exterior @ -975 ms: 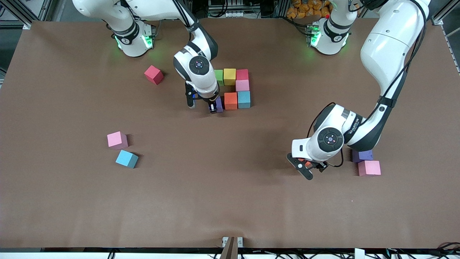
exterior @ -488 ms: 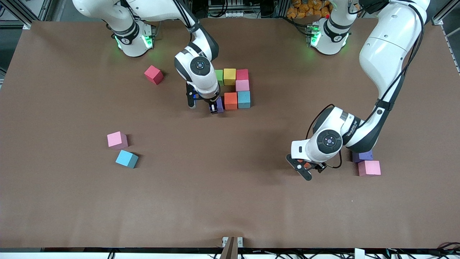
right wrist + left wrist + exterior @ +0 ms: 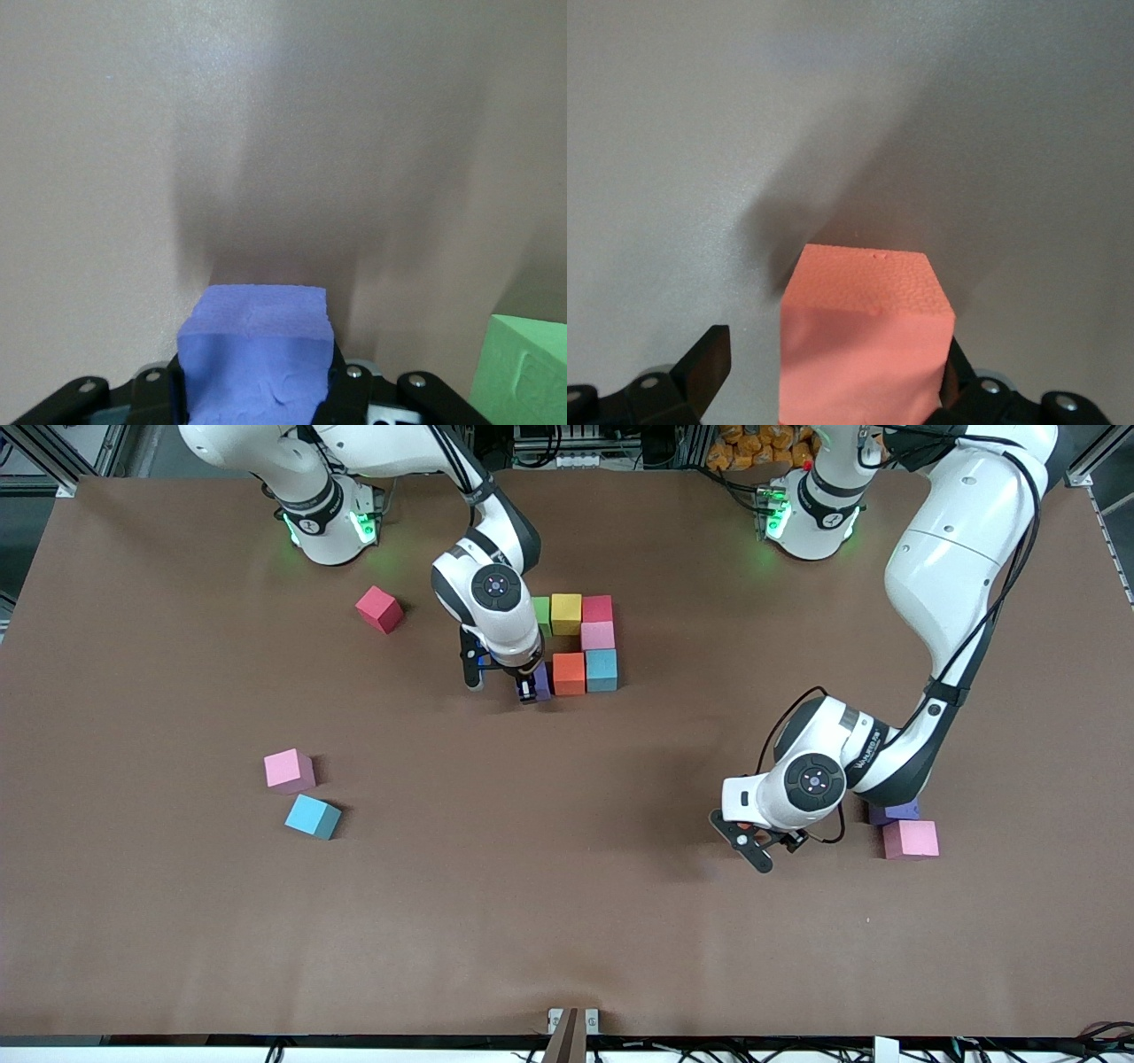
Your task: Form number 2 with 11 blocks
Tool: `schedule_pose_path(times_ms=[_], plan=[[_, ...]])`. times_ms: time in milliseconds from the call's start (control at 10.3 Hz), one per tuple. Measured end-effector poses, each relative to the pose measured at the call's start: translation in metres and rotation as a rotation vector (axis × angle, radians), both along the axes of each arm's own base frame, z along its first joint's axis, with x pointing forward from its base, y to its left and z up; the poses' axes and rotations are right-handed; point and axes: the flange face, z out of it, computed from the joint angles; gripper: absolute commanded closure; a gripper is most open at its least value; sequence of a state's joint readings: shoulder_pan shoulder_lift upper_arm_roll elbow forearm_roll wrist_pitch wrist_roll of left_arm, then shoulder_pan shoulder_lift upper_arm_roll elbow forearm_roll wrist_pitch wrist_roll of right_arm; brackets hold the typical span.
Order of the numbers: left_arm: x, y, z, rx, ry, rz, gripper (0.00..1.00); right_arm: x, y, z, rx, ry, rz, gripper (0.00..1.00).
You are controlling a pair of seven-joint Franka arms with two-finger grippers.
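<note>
Read the clock on the front view, with 12 toward the arm bases and the centre of the worktop (image 3: 567, 921) as its hub.

At 12 o'clock you have the unfinished number 2 (image 3: 580, 642). Its row closest to the bases runs green block (image 3: 541, 614), yellow block (image 3: 566, 613), red block (image 3: 597, 607). A pink block (image 3: 597, 635) touches the red one at its 6 o'clock. Below that sits a blue block (image 3: 601, 670), with an orange block (image 3: 569, 673) touching it at 9 o'clock.

Your right tool (image 3: 532, 689) is at the orange block's 9 o'clock side, clamped on a purple block (image 3: 255, 354) that sits just beside the orange one. You cannot tell whether the purple block rests on the worktop.

Your left tool (image 3: 833, 363) is down at about 4 o'clock. Its jaws stand wide around a salmon-orange block (image 3: 866, 345). One finger (image 3: 709, 359) is clear of the block with a gap, and the other is against its side or very close. The block casts a shadow on the worktop right at its base.

Loose pieces:
- a second red block (image 3: 379, 608) at 10 o'clock
- a second pink block (image 3: 289, 770) at 9 o'clock
- a second blue block (image 3: 312, 816) just beside it at its 5 o'clock
- a second purple block (image 3: 897, 811) at about 4 o'clock near the left arm's elbow, partly hidden by it
- a third pink block (image 3: 911, 839) touching that purple one, closer to the camera
</note>
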State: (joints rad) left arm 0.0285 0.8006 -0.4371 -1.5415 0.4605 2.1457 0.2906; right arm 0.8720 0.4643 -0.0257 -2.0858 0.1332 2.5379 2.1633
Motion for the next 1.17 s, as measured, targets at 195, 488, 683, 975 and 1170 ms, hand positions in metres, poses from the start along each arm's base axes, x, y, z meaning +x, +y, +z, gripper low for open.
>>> schedule_pose_path(times_ms=[195,488,683,975,1170], plan=[[0.0006,-0.0005,0.0006,-0.002,-0.003,-0.005,0.02,-0.0033,0.0028,0.0,0.0,0.001,0.001,1.0],[0.0007,-0.0014,0.0011,-0.003,-0.004,-0.007,0.18,-0.0064,0.0058,0.0001,-0.001,0.001,0.001,1.0],[-0.0003,-0.0045,0.0012,-0.004,-0.004,-0.012,0.37,-0.0075,0.0068,0.0001,-0.001,0.001,0.0,0.65],[-0.0011,-0.0077,0.0015,-0.004,-0.005,-0.017,0.64,-0.0078,0.0066,-0.0002,-0.003,0.004,-0.002,0.0],[-0.0002,-0.0099,0.0036,-0.006,-0.01,-0.018,0.72,-0.0088,0.0057,-0.0018,-0.012,0.012,-0.004,0.0]])
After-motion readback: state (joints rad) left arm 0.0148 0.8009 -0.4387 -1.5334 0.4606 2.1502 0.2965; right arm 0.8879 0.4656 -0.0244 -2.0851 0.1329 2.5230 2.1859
